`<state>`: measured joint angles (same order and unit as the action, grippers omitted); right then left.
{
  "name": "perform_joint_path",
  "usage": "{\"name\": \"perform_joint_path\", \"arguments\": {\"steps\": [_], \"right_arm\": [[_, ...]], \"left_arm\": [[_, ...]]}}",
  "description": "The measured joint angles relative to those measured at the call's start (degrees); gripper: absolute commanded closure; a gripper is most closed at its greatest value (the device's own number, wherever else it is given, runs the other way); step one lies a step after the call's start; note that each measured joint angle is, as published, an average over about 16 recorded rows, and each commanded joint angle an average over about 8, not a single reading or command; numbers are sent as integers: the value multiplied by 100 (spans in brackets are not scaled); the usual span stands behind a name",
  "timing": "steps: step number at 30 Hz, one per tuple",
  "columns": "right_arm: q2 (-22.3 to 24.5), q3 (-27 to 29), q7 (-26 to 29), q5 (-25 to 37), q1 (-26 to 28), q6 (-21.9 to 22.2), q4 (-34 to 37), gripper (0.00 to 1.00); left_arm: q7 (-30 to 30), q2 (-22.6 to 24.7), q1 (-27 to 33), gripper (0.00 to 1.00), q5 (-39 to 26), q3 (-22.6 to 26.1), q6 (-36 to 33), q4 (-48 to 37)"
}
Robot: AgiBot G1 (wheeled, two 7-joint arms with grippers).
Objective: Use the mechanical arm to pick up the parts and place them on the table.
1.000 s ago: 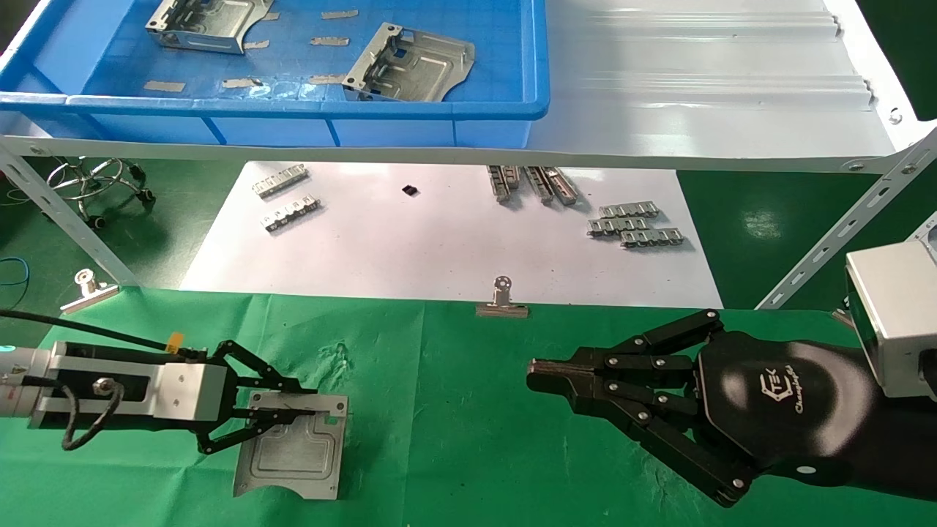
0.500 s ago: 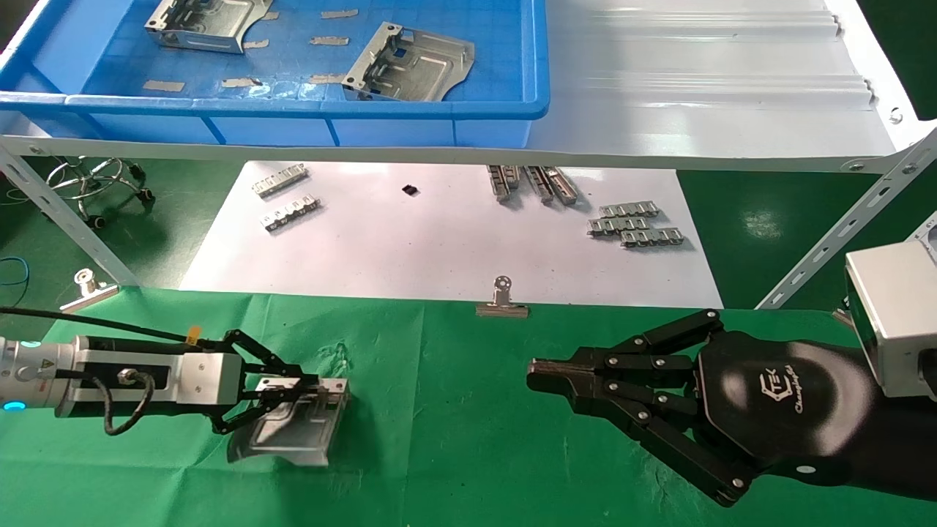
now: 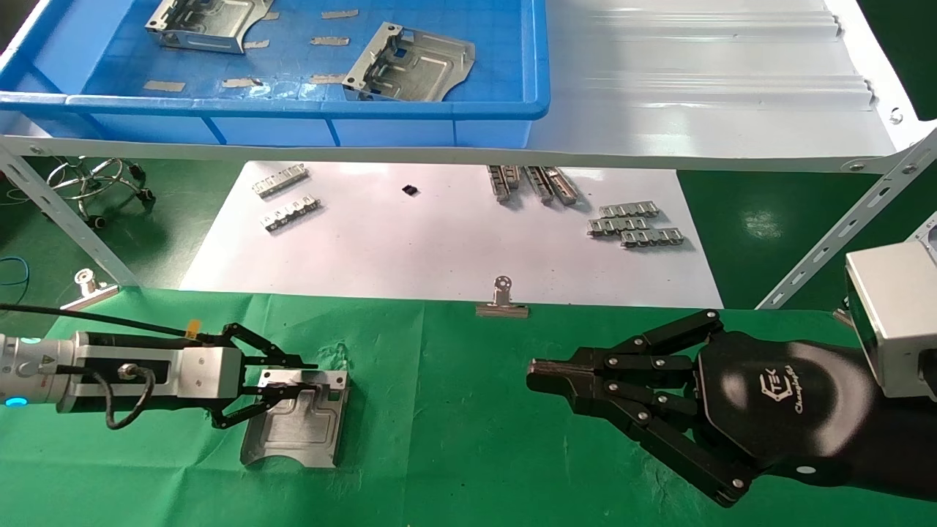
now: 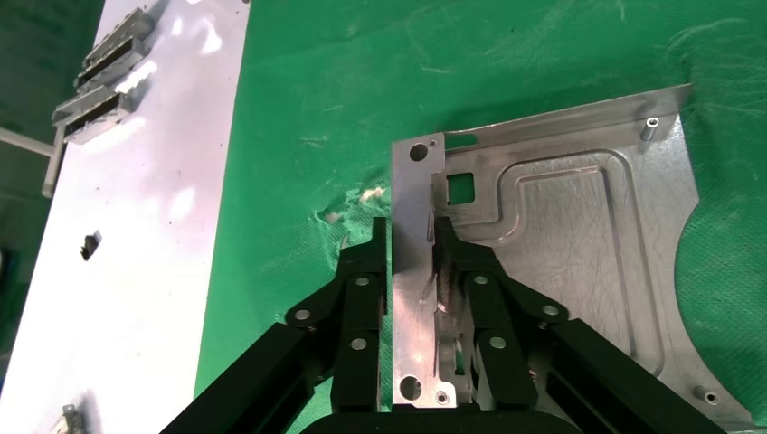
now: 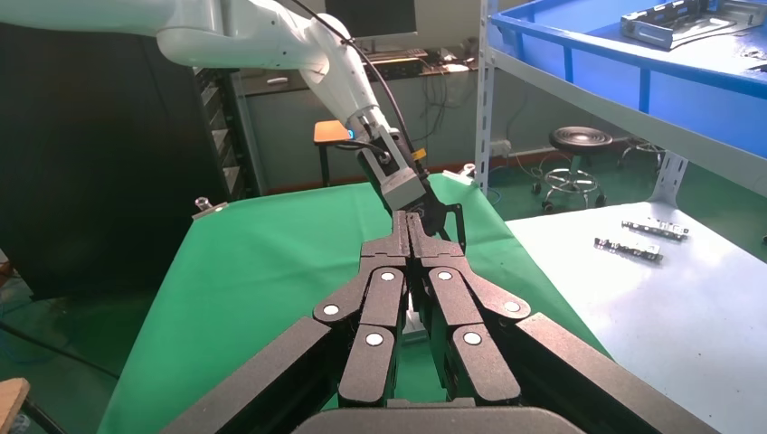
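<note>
While its black fingers [image 4: 449, 262] are pinching the upturned tab edge, the left gripper [image 3: 282, 386] is holding a silver part [image 3: 296, 429] near the front left corner of the table [image 3: 454, 410]; the plate seems to be lying on the wrinkled green cloth, though contact under it is hard to judge. Toward the front right corner, the right gripper [image 3: 538, 373] is hanging over the cloth with its fingers pressed together. A binder clip [image 3: 502, 301] is sitting on the far edge. Beyond it, ladder-like strips [image 3: 635, 225] are lying on a white sheet [image 3: 410, 249], and two more plates [image 3: 408, 64] are resting in a blue bin [image 3: 293, 110] on a pale shelf [image 3: 703, 88].
</note>
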<state>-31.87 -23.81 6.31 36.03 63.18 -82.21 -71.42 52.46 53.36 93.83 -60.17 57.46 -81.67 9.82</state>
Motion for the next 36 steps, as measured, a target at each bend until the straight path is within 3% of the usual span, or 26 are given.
{"name": "perform_joint_path", "arguments": {"steps": [10, 16, 18, 23, 25, 26, 36], "right_arm": [[0, 0, 0, 0, 0, 0, 0, 100], [0, 0, 0, 0, 0, 0, 0, 98], [0, 0, 0, 0, 0, 0, 0, 84], [0, 0, 0, 0, 0, 0, 0, 22], [0, 0, 0, 0, 0, 0, 0, 4], [0, 0, 0, 0, 0, 0, 0, 0], [0, 0, 0, 0, 0, 0, 0, 0]], "left_arm": [[-21, -39, 104, 0, 83, -46, -304, -99], [-328, -152, 128, 0, 266, -128, -658, -59], [-453, -193, 117, 0, 324, -171, -759, -21], [-843, -296, 3, 0, 477, -342, -901, 184], [-1033, -337, -73, 0, 539, -435, -926, 311], [-1125, -358, -113, 0, 567, -484, -935, 386], [-1988, -598, -619, 0, 767, -1095, -859, 1364]]}}
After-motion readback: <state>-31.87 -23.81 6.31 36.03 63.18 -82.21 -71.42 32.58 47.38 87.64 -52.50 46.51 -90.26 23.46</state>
